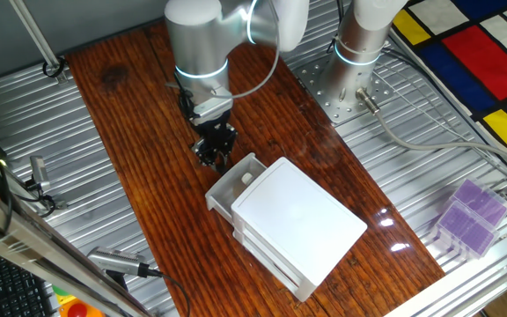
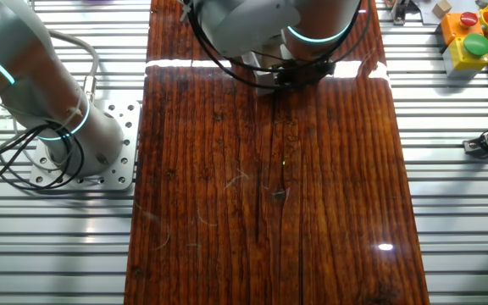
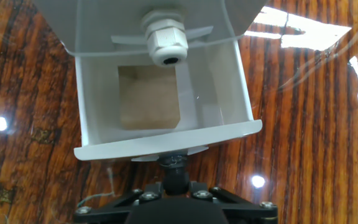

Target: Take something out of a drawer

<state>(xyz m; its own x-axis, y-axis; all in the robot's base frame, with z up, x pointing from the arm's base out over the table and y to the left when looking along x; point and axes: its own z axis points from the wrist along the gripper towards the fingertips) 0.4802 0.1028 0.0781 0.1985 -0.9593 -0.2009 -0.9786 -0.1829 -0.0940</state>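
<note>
The white two-drawer unit [image 1: 299,220] stands on the wooden table. Its lower drawer [image 1: 233,187] is pulled out toward my gripper [image 1: 214,157]. In the hand view the open drawer [image 3: 225,93] holds a tan, blocky lump [image 3: 149,99] on its floor. My gripper [image 3: 175,173] sits right against the drawer's front lip. Its dark tips are pressed together, seemingly on the knob, which they hide. In the other fixed view the hand [image 2: 299,72] and part of the open drawer show at the top edge, and the rest of the unit is out of view.
A white threaded fitting [image 3: 165,40] sticks out at the unit's front edge above the drawer. Purple boxes [image 1: 469,216] lie at the right. The arm's base plate [image 1: 341,88] is behind the unit. A yellow button box [image 2: 473,38] and tools [image 1: 117,262] lie beside the board.
</note>
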